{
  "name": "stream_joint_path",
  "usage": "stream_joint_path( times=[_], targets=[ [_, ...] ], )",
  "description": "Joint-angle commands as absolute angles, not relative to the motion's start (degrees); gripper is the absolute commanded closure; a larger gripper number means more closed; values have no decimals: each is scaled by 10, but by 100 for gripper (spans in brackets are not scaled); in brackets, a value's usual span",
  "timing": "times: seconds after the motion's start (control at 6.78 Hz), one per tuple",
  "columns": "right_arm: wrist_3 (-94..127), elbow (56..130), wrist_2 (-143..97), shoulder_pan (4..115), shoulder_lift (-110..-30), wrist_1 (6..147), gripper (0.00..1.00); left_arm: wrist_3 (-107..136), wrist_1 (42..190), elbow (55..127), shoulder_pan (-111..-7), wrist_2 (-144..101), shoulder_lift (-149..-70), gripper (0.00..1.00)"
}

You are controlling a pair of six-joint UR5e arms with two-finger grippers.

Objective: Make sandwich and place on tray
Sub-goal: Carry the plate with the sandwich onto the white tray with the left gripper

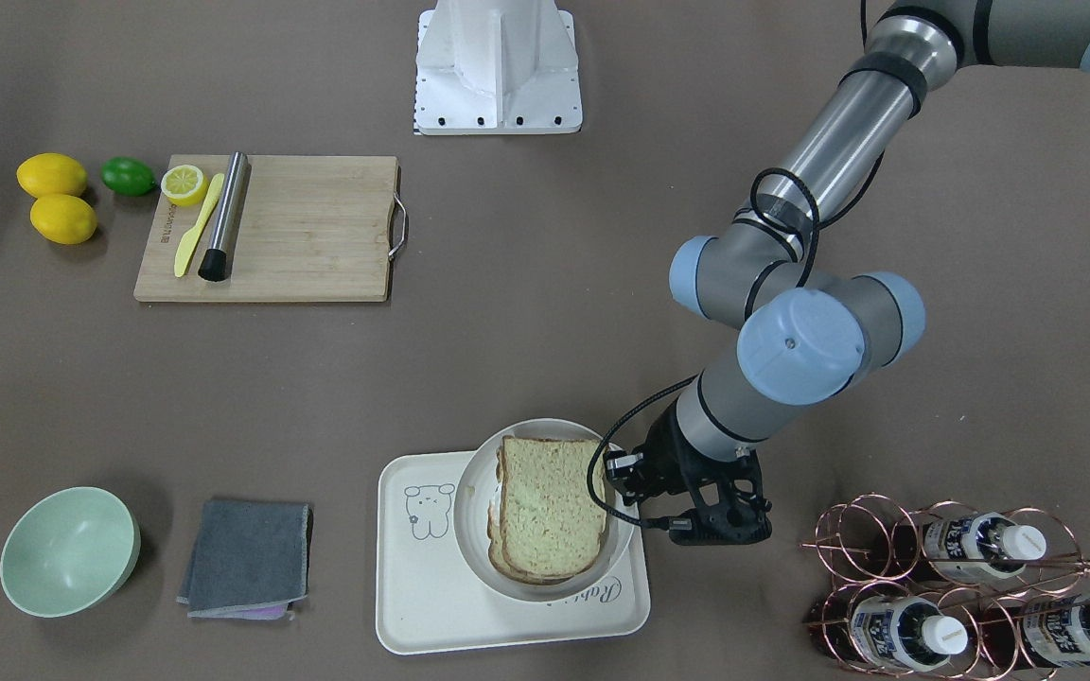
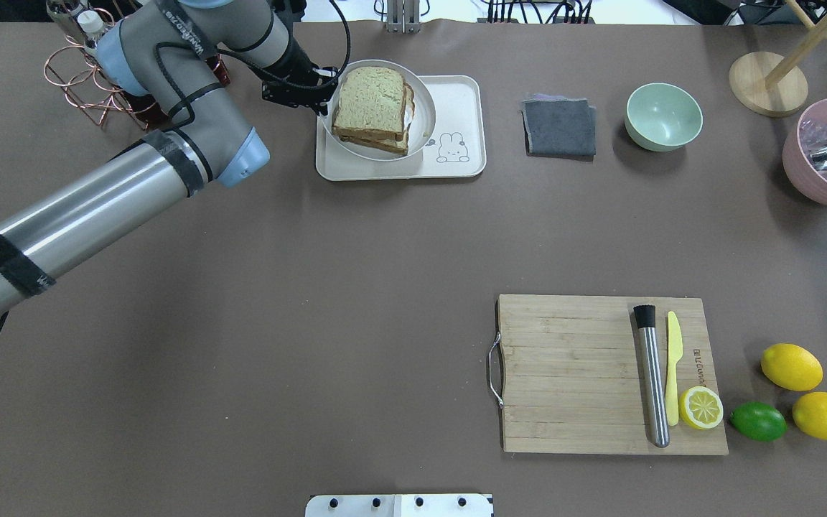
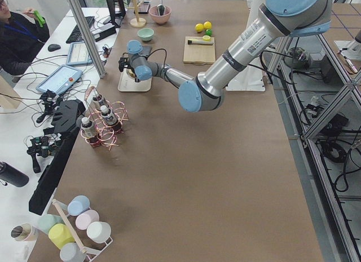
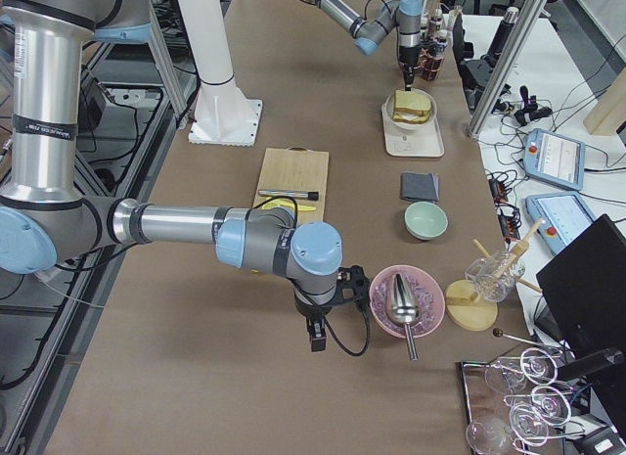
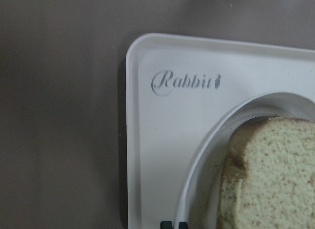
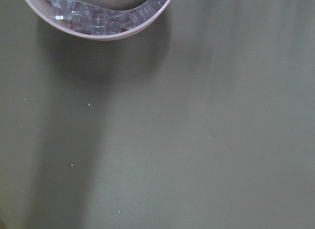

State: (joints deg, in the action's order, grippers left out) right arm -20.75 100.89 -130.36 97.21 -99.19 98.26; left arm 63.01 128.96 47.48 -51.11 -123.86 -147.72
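Overhead view, read left to right.

Found the left gripper [image 2: 324, 102] at the left rim of a round white plate [image 2: 424, 123]. Fingertips [image 5: 167, 224] seen nearly together in the wrist view and judged to be pinching that rim.

Found the sandwich [image 2: 370, 100] assembled on the plate, two bread slices stacked.

Found the plate over the left part of the tray [image 2: 465, 100], with its rim overlapping the tray's edge in both fixed views. Cannot tell whether seated or held slightly above.

Judged to be the placing step, near its end. Recommend:
- Keep the plate level.
- Lower slowly until flat contact with the tray.
- Hold the pinch firm until then.
- Confirm the plate sits inside the raised rim.
- Release and draw back leftward, clear of the bread, to avoid shifting the top slice.

Further right, noted a grey cloth [image 2: 559, 127], a green bowl [image 2: 663, 116] and a pink bowl [image 2: 801, 172] holding ice.

Located the right gripper [image 4: 316, 336] beside that pink bowl, in a side view only. Cannot tell whether its fingertips are apart or together.
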Motion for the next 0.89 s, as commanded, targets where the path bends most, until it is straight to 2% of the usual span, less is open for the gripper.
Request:
stream_joint_path(
  times=[0.0,0.3,0.44,0.74],
  targets=[
    [-207,1007,-1303,972,-991,983,0,630,1317,376,-494,-1195,-1545,100],
    [-207,991,-1305,972,-990,983,0,683,1345,374,-474,-1160,-1549,100],
    [-208,990,-1305,972,-992,982,0,690,1355,375,-465,-1139,-1548,3],
    [-208,990,-1305,972,-993,983,0,689,1358,389,-469,-1136,-1543,2]
  ],
)
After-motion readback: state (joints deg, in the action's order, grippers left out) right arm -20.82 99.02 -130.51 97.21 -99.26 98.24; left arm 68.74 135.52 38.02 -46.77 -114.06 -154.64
